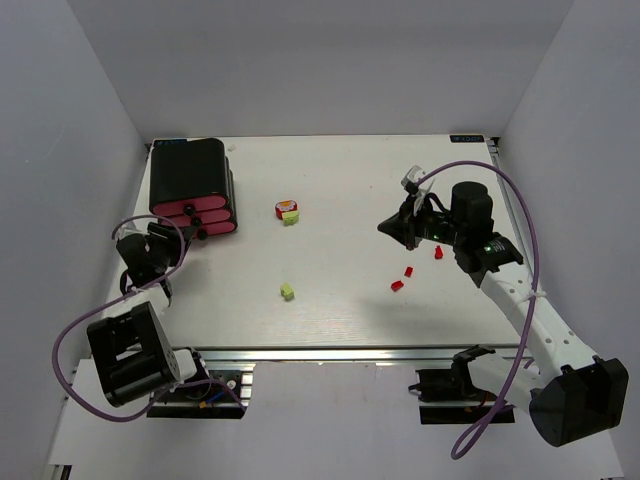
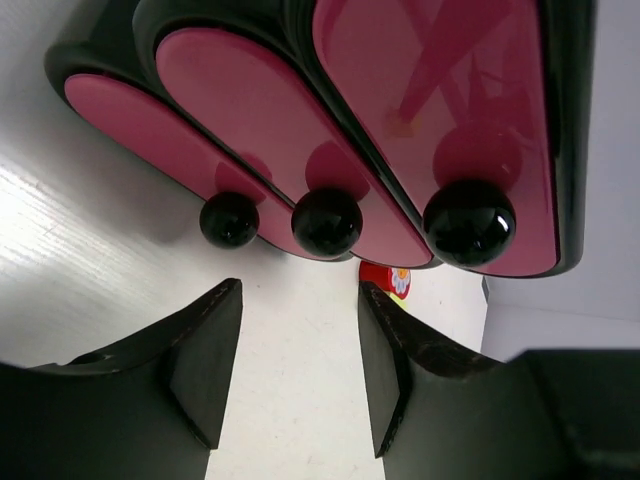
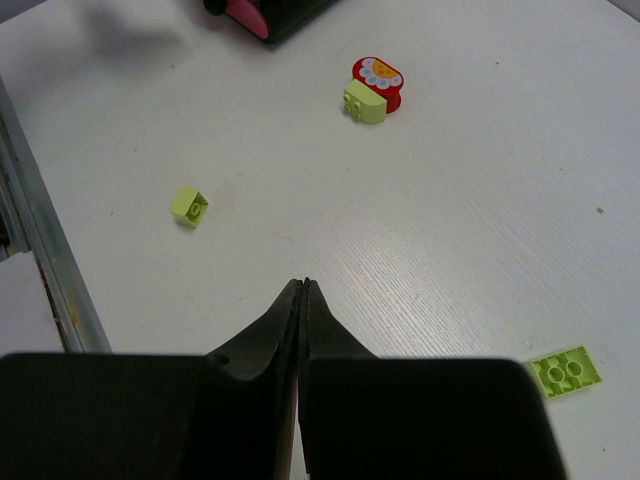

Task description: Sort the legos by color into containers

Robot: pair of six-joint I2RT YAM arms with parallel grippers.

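The containers (image 1: 187, 178) are three pink drawers with black knobs in a black housing at the back left, all pushed in. My left gripper (image 1: 166, 243) (image 2: 300, 300) stands open and empty just in front of the knobs (image 2: 326, 221), touching none. My right gripper (image 1: 388, 228) (image 3: 303, 287) is shut on nothing, hovering over the table's right side. Legos lie loose: a red flower-printed brick with a lime one against it (image 1: 288, 211) (image 3: 375, 85) (image 2: 388, 280), a lime brick (image 1: 287, 291) (image 3: 189, 206), a flat lime plate (image 3: 566, 370), and three red bricks (image 1: 408, 271) (image 1: 397, 285) (image 1: 438, 253).
The white table (image 1: 330, 180) is walled in by grey panels on three sides. A metal rail (image 1: 350, 355) runs along the near edge by the arm bases. A corner of the drawer housing (image 3: 270, 12) shows at the top of the right wrist view.
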